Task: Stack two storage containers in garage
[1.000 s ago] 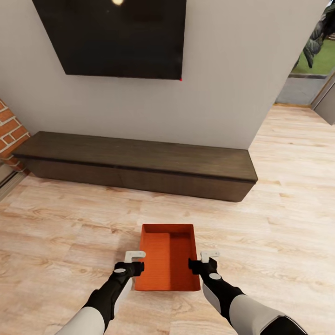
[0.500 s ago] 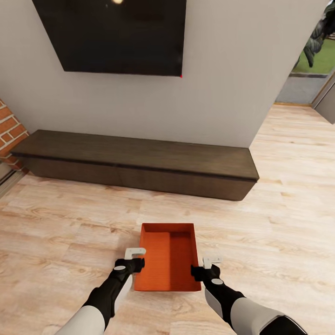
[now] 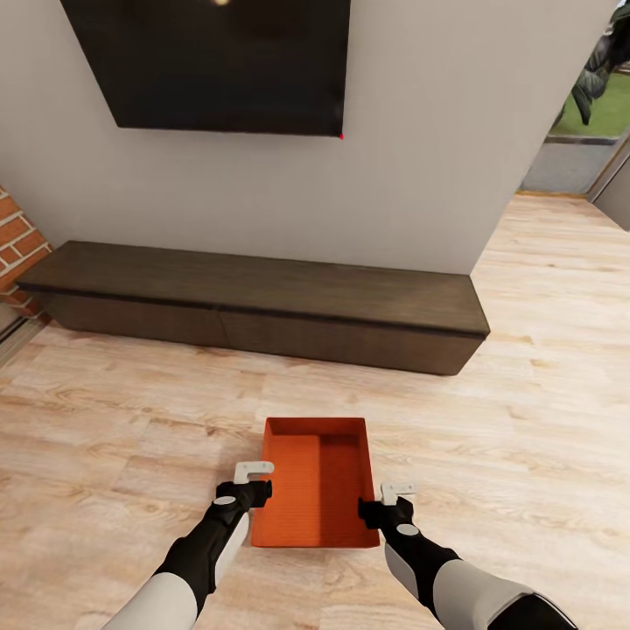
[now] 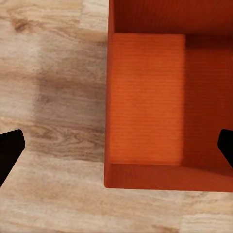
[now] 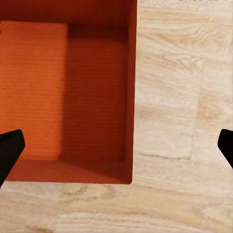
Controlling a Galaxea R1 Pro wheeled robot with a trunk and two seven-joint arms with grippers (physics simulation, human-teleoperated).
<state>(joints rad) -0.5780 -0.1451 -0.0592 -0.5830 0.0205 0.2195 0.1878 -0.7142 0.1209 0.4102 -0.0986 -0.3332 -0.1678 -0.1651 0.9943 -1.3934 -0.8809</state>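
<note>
Your left gripper (image 3: 255,480) hangs over the left wall of the storage container (image 3: 317,490), its fingers spread wide. In the left wrist view one dark fingertip (image 4: 9,150) sits over bare planks and the other over the bin's inside, so the wall runs between them with nothing pinched. Your right gripper (image 3: 395,496) does the same on the right wall, jaws wide apart: in the right wrist view one fingertip (image 5: 9,150) is above the bin's interior and the other above the floor beyond the wall.

The orange-red container rests flat on the light wood plank floor (image 3: 114,437) of the living room, open side up, empty, its long axis pointing away from you, its near end between your two wrists.

Past it, well apart, the long low dark bench (image 3: 254,306) runs along the wall. The black TV (image 3: 219,66) hangs above it, and the edge of the red brick fireplace (image 3: 17,236) shows at your far left.
</note>
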